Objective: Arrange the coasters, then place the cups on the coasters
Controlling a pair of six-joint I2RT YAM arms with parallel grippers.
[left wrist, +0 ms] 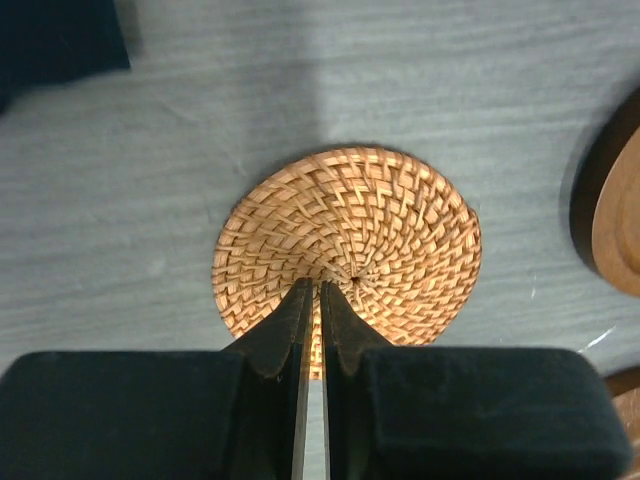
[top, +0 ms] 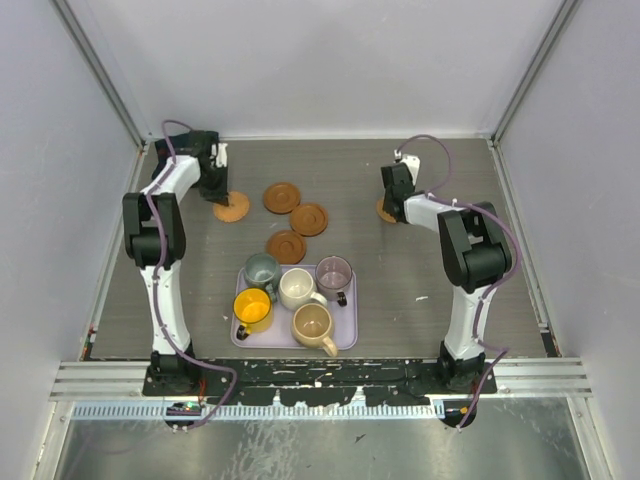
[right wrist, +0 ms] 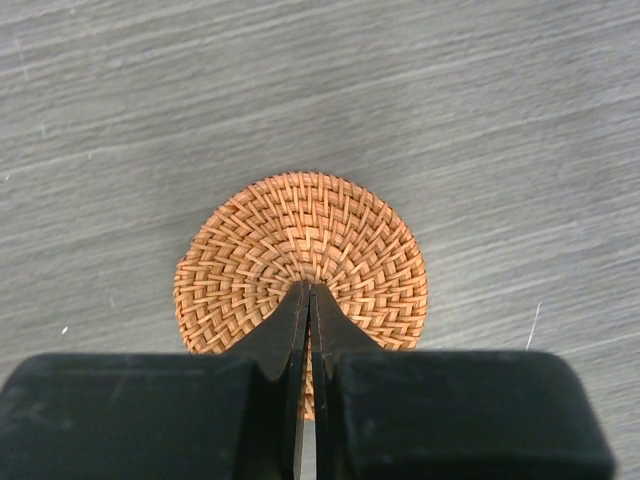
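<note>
The left hand (left wrist: 318, 292), fingers pressed together, holds its tips over the middle of a woven coaster (left wrist: 385, 225) lying flat on the worktop (left wrist: 200, 120), beyond the lavender tray (top: 349, 336) to its far left. The right hand (right wrist: 309, 290), also pressed together, is over a second coaster (right wrist: 320, 225) to the tray's far right. Between them, three more coasters (top: 309, 218) lie just beyond the tray, which holds five cups (top: 297, 288).

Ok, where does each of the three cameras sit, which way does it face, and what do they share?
Top external: fixed above and behind the arms, looking down on the table, tray of cups and coasters; both arms show whole.
Left wrist: on the left arm, looking down past the shut left fingers at the left woven coaster.
Right wrist: on the right arm, looking down past the shut right fingers at the right woven coaster.
Shared: both woven coasters also show from above.
</note>
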